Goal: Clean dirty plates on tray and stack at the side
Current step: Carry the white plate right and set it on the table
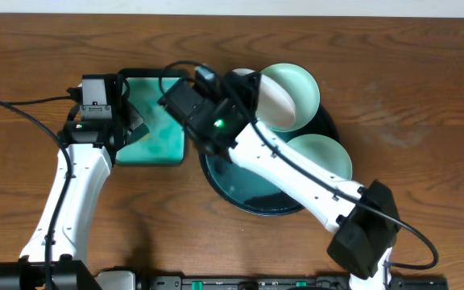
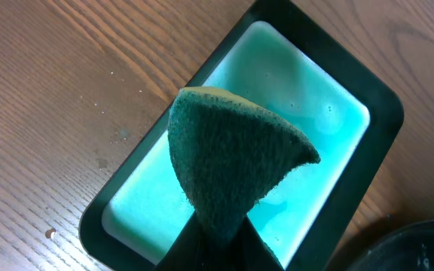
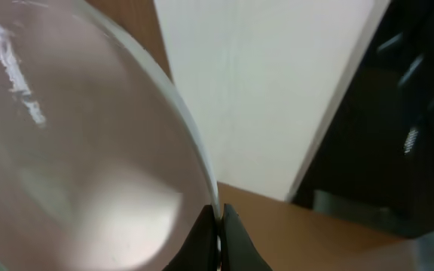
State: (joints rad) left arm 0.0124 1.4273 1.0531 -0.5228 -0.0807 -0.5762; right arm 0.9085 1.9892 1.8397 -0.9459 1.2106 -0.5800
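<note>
**Overhead:** the right arm hides much of the round black tray (image 1: 244, 201). An upper plate (image 1: 296, 89) sits at its 1 o'clock and a lower plate (image 1: 325, 153) at 3 o'clock.

**Left wrist:** the left gripper (image 2: 217, 242), mostly cut off, is clenched on a coarse, folded green pad (image 2: 232, 158) above a glossy teal pan (image 2: 330, 105).

**Right wrist:** the right gripper (image 3: 218, 233) pinches the rim of a smooth, blurred held plate (image 3: 74, 150), cropped at 9 o'clock.

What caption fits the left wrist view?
Left claw grips a dark green sponge over the teal tray on a wooden table.
</note>
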